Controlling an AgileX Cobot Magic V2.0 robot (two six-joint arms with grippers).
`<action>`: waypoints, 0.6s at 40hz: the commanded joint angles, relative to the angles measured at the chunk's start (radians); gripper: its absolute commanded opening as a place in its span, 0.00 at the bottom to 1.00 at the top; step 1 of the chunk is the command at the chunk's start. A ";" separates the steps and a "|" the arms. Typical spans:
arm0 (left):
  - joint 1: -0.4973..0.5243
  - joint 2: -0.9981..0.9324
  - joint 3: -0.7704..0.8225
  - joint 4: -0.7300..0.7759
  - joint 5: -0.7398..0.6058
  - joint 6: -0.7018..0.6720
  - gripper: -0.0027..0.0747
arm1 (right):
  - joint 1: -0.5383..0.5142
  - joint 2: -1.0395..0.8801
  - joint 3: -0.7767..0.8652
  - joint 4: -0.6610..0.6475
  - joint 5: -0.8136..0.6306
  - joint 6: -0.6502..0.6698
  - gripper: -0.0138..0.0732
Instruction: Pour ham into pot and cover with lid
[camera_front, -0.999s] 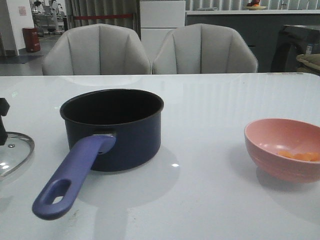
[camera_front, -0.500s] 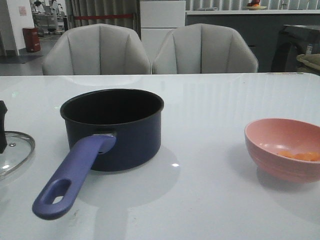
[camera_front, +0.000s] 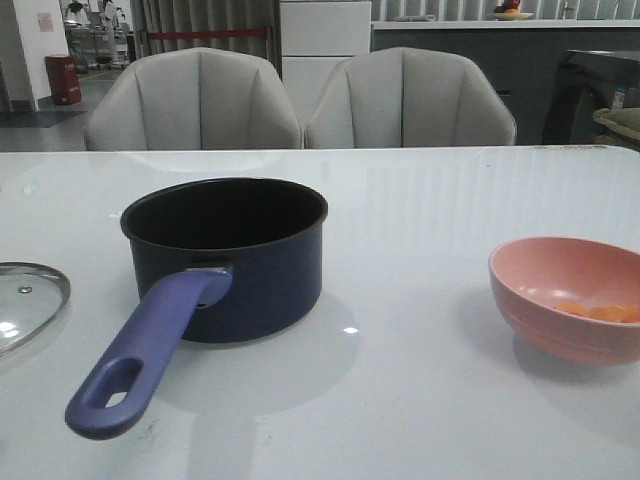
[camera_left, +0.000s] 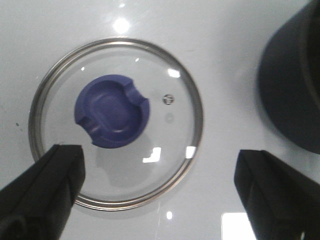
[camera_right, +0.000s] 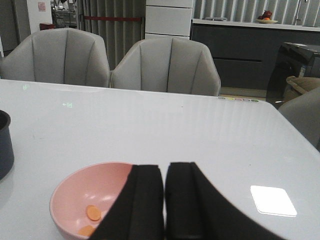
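Counter (camera_front: 450, 200): smooth white top, high gloss, mirrors lamps and objects.
Pot (camera_front: 235, 270): dark navy outer wall with soft sheen; interior matt black; handle (camera_front: 145, 350) blue-purple, smooth, satin finish.
Lid (camera_left: 116, 122): clear glass, glossy, with bright polished steel rim and small metal vent; knob (camera_left: 111, 111) blue-purple, matt, plastic-looking.
Bowl (camera_front: 570, 310): pink, smooth, semi-matt.
Ham (camera_front: 600, 311): thin orange-pink slices, dull surface.
Left pincer (camera_left: 160, 200) fingers (camera_left: 42, 190): black, matt.
Chairs (camera_front: 195, 100): pale grey upholstery, matt.

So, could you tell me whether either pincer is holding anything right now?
Nothing is held. The left pincer is open above the lid; the right pincer is shut and empty, near the pink bowl.
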 joint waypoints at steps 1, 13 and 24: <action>-0.058 -0.154 0.008 -0.011 -0.029 0.001 0.85 | -0.006 -0.020 0.011 -0.012 -0.078 0.001 0.38; -0.105 -0.577 0.174 -0.001 -0.040 0.001 0.85 | -0.006 -0.020 0.011 -0.012 -0.078 0.001 0.38; -0.105 -0.922 0.331 0.018 -0.149 0.001 0.85 | -0.006 -0.020 0.011 -0.012 -0.078 0.001 0.38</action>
